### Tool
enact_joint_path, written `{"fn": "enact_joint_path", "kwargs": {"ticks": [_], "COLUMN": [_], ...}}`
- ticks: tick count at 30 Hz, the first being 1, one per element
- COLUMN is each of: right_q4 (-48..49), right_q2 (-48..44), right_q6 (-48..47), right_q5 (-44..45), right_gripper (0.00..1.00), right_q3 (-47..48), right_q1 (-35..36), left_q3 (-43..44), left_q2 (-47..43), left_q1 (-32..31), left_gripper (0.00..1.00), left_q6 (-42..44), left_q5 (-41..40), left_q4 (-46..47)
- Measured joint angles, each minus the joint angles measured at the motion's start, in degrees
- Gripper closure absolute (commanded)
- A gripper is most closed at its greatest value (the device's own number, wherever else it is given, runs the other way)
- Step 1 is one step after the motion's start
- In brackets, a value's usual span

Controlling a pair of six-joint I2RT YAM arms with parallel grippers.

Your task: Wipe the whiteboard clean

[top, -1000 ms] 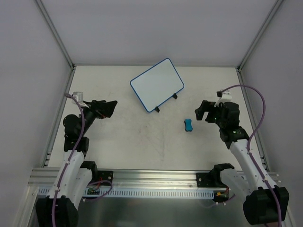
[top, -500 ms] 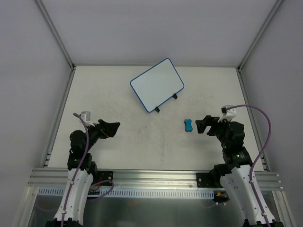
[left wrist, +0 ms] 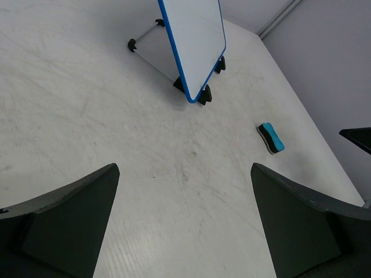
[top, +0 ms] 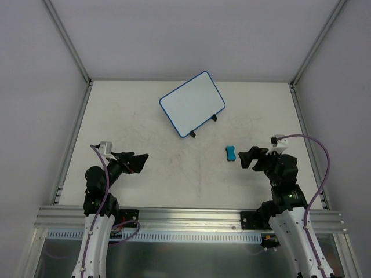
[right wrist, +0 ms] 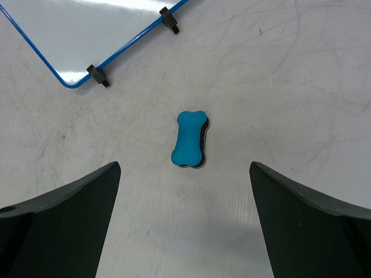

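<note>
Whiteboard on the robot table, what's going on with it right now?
Nothing is being handled at this moment. The small white blue-framed whiteboard stands on its black feet toward the far side of the pale table, and its face shows no marks. The blue bone-shaped eraser lies loose on the table, just ahead of the right fingers. Those and the left fingers are open and empty, above the table.

– We see white shells and black joints on the left arm (top: 93, 230) and the right arm (top: 293, 229), at the bottom of the overhead view.
– We also see a purple cable (top: 106, 174) looping along each one. The left gripper (top: 141, 163) and right gripper (top: 243, 159) are black, and the fingers (left wrist: 64, 223) are dark matte wedges.
</note>
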Motion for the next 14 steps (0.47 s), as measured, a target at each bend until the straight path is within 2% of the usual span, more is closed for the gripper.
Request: {"fn": "enact_joint_path", "kwargs": {"ticks": [14], "right_q4": [-0.92], "right_q2": [-1.42], "right_q6": [1.16], "right_q5": [0.22], "right_gripper": [0.01], "right_q3": [-0.20], "right_q1": [0.00], "left_q3": [0.00], "left_q2": [1.27], "left_q1": [0.00], "left_gripper": [0.01], "left_q6": [0.00], "left_q5": [-0.11], "left_q4": [-0.85]}}
